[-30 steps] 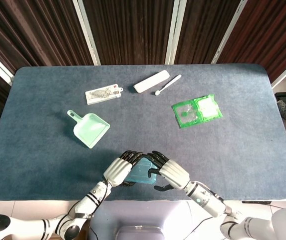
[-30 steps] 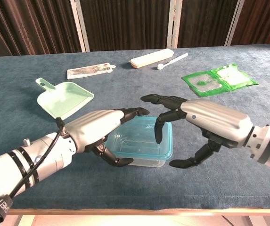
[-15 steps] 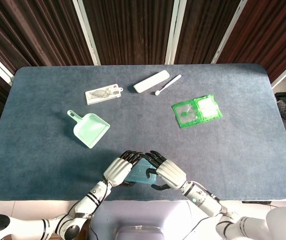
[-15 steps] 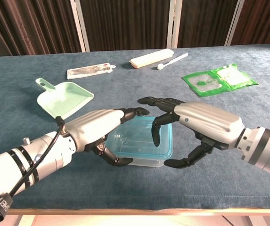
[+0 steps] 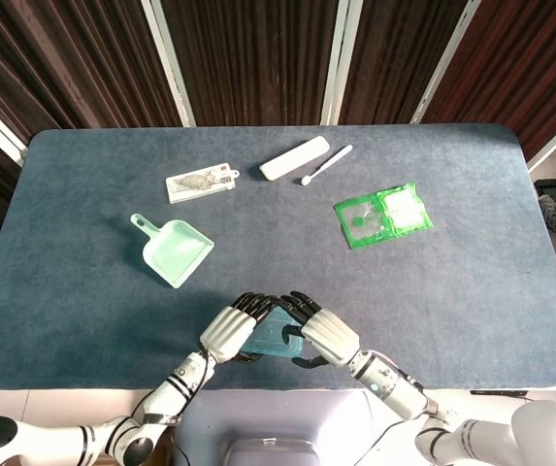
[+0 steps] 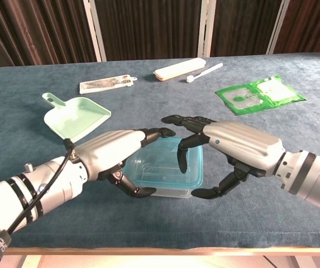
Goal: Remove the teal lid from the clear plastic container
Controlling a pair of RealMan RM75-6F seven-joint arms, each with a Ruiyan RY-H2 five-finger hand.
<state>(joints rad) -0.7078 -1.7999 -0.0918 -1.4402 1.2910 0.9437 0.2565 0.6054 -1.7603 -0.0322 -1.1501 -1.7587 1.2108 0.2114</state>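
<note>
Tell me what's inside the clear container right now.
Through the teal lid the clear plastic container looks empty. The left hand covers its left end and the right hand hides bits of its right side, so those parts are unseen.

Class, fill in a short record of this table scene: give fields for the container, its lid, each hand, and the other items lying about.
container: clear box at near edge of table
lid: teal lid still on the box
left hand: fingers around the box's left side, holding it
right hand: fingers spread over the right side; grip cannot be told
other items: mint dustpan, card pack, white case, toothbrush, green packet
</note>
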